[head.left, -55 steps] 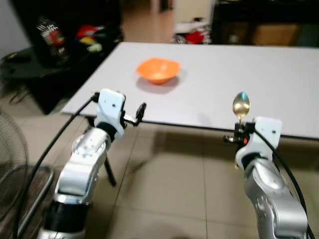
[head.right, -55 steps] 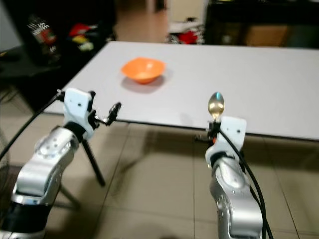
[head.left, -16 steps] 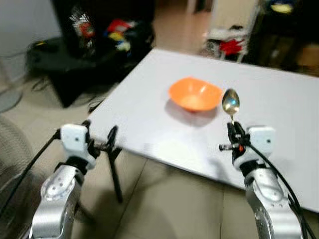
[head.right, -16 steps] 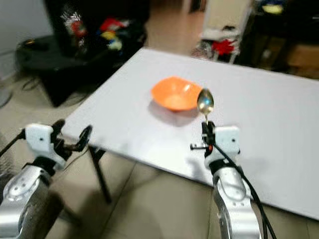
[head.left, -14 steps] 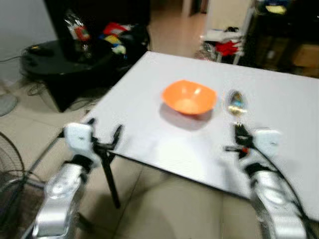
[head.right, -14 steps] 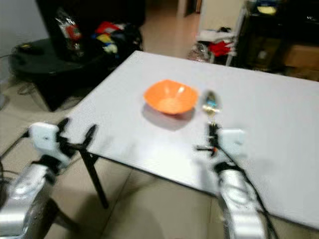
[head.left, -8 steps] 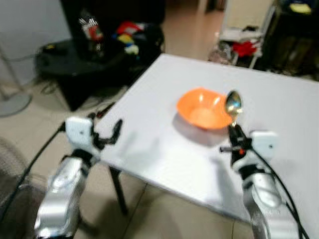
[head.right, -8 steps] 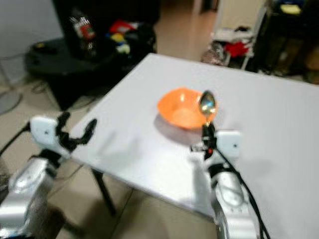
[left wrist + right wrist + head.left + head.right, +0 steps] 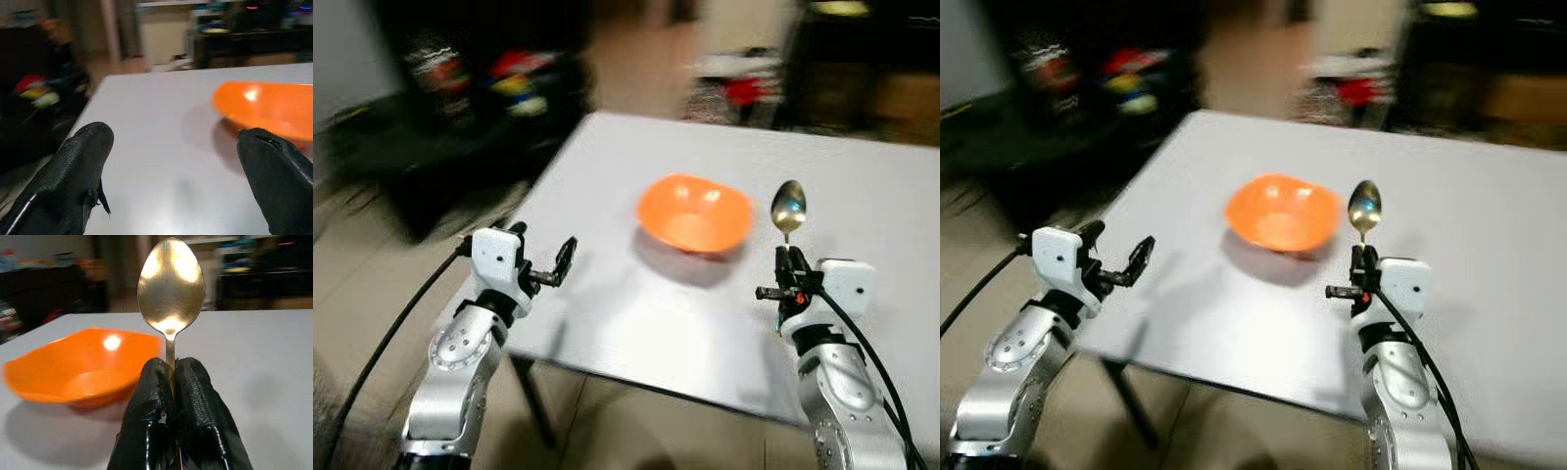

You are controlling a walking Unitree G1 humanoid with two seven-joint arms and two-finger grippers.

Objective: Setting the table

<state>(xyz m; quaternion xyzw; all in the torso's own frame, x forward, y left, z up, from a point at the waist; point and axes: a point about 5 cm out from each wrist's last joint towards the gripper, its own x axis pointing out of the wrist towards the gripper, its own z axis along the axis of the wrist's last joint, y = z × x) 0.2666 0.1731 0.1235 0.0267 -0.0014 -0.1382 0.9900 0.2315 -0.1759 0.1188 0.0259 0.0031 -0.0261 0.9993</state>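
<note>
My right gripper [image 9: 168,382] has its two black fingers [image 9: 146,396] pressed together on the thin handle of a shiny gold-toned metal spoon [image 9: 171,281], which stands upright with its bowl at the top. From the head camera I see that spoon [image 9: 789,209] held over the white rectangular bench [image 9: 607,323], just to the right of the shallow orange plastic bowl [image 9: 694,212] and a little nearer to me than the bowl. The spoon is up in the air, not touching the bowl or the bench.

My left gripper [image 9: 543,266] has its fingers [image 9: 73,171] spread wide apart with nothing between them. It hovers at the bench's near left corner, left of the orange bowl and well apart from it, pointing ahead past the bowl's left side.

The bowl sits upright on the bench. Beyond the bowl the room is blurred; I make out dark furniture [image 9: 460,117] and some red and yellow clutter [image 9: 514,76] that I cannot identify.
</note>
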